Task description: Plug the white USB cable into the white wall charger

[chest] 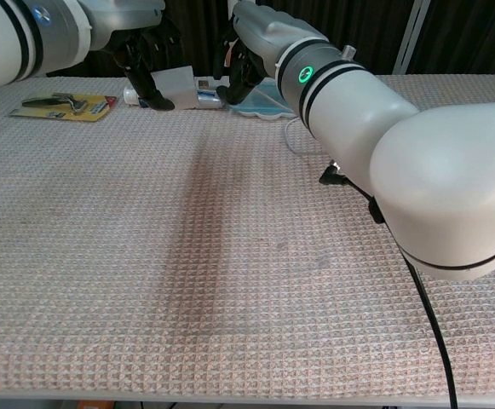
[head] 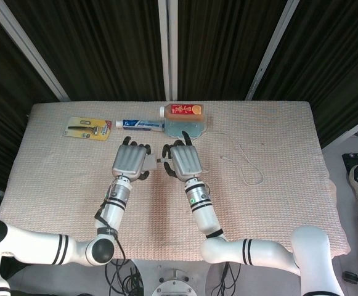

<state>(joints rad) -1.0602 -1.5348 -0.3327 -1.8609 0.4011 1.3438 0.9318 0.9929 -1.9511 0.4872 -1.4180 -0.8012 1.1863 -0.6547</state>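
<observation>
My left hand [head: 130,161] holds the white wall charger [head: 148,162] well above the mat; the chest view shows the same charger [chest: 177,82] under the left hand [chest: 141,47]. Close beside it, my right hand [head: 183,161] pinches the plug end of the white USB cable [head: 248,165], and the plug tip [head: 161,162] nearly touches the charger's side. From under that hand the cable trails right in loose curves across the mat. In the chest view the plug's tip shows between the charger and the right hand [chest: 249,60], so it has not entered the charger.
Along the far edge lie a yellow carded tool [head: 87,129], a toothpaste tube [head: 140,124], a red-labelled bottle [head: 183,110] and a pale blue tray [head: 187,128]. A woven beige mat [head: 277,203] covers the table.
</observation>
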